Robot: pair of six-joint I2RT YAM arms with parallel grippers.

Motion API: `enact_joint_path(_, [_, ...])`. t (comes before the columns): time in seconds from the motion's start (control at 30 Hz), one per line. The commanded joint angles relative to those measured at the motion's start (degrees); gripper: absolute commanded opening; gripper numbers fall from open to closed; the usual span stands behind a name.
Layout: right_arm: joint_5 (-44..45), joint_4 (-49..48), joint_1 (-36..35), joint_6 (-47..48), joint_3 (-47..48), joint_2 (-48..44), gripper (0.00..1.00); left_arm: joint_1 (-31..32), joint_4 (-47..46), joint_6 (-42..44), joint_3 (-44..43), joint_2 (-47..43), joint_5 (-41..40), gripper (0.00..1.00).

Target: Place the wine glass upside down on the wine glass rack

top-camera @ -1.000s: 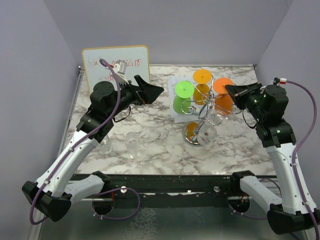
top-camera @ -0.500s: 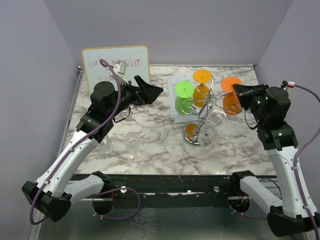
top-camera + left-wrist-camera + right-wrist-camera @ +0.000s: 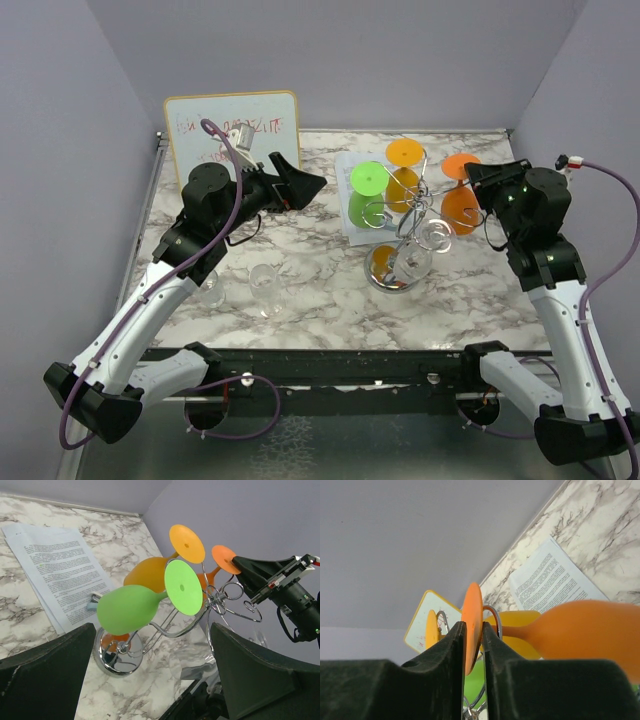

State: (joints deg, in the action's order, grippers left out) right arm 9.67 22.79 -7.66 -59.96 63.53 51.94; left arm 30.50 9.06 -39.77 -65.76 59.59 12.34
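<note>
- Marble table (image 3: 300, 300): the action sits toward the far right corner. A printed sheet (image 3: 350, 222) lies beside the rack.
- Left gripper (image 3: 312, 180): hangs mid-table toward the far edge with jaws wide and empty. It is likely parked clear, with its camera on the rack.
- Wine glass rack (image 3: 418, 215): upright, mirrored base on the marble. A green glass (image 3: 366, 180) and a yellow glass (image 3: 403, 152) hang foot-up.
- Right gripper (image 3: 478, 180): just right of the rack, jaws narrow, opening around a foot disc.
- Orange wine glass (image 3: 460, 208): foot up, bowl down and tilted, by the rack's right curls. The rim hold probably left the stem free to slide in.
- Clear glasses (image 3: 264, 285): upright, near left.
- Right wrist view shows the jaws parted around the disc. Left wrist view shows the stem at the wires; seated or not, cannot tell.
</note>
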Motion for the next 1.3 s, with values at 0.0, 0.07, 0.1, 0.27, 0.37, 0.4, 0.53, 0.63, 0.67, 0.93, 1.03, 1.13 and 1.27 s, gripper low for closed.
enact_joint_path(0.0, [-1.2,-1.4,0.1,2.5,0.6,-0.2,0.29,0.1,-0.2,0.5,-0.7,-0.3,-0.6,0.98])
enact_joint_path(0.07, [-1.1,-0.5,0.1,3.0,1.2,-0.2,0.39,0.1,-0.3,0.4,-0.7,-0.3,-0.6,0.98])
enact_joint_path(0.1, [-1.0,0.0,0.1,3.4,1.4,-0.3,0.42,0.1,-0.3,0.4,-0.7,-0.3,-0.4,0.98])
enact_joint_path(0.27, [-0.3,1.4,0.1,5.5,1.6,-1.9,0.54,0.1,-0.3,0.3,-0.5,-0.4,-0.3,0.98])
enact_joint_path(0.37, [0.0,3.2,0.1,6.8,2.1,-2.7,0.56,0.1,-0.3,0.4,-0.3,-0.7,-0.6,0.98])
enact_joint_path(0.4, [0.1,3.8,0.1,7.3,2.4,-3.0,0.57,0.1,-0.3,0.5,-0.3,-0.8,-0.6,0.98])
enact_joint_path(0.53, [0.9,5.2,0.1,8.9,3.2,-4.7,0.58,0.1,-0.4,0.7,0.0,-1.0,-0.9,0.98])
enact_joint_path(0.63, [1.0,5.4,0.1,10.1,3.7,-6.0,0.59,0.2,-0.4,0.7,0.2,-1.0,-0.9,0.98])
enact_joint_path(0.67, [1.0,5.5,0.1,10.5,4.0,-6.3,0.59,0.1,-0.4,0.7,0.2,-1.0,-0.9,0.98])
enact_joint_path(0.93, [5.6,8.3,0.1,13.5,2.8,-9.3,0.56,0.1,-0.5,1.0,0.5,-0.8,-1.0,0.98])
enact_joint_path(1.03, [9.7,11.5,0.1,13.3,1.3,-11.3,0.55,0.1,0.0,1.6,0.6,-0.8,-1.2,0.98])
enact_joint_path(1.13, [14.4,16.5,0.1,11.1,-1.2,-14.7,0.55,0.1,1.0,2.7,1.0,-1.1,-2.4,0.98])
enact_joint_path(1.27, [16.1,22.2,0.1,8.1,-4.7,-18.9,0.54,0.1,2.3,4.1,2.3,-1.1,-4.0,0.98])
